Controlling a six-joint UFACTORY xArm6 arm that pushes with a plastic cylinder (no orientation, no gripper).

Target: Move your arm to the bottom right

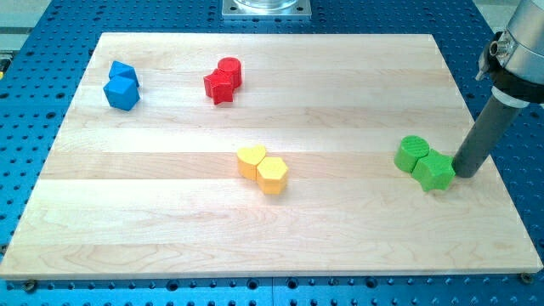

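Note:
My rod comes down from the view's upper right, and my tip [464,174] rests on the wooden board [170,238] near its right edge. The tip sits just to the right of a green star-like block [434,171], touching or nearly touching it. A green cylinder [412,153] lies against that block's upper left.
A yellow heart block [251,160] and a yellow hexagon block [273,175] sit together at the middle. A red star block [218,85] and a red cylinder [230,70] sit at the top centre-left. Two blue blocks [122,86] lie at the top left.

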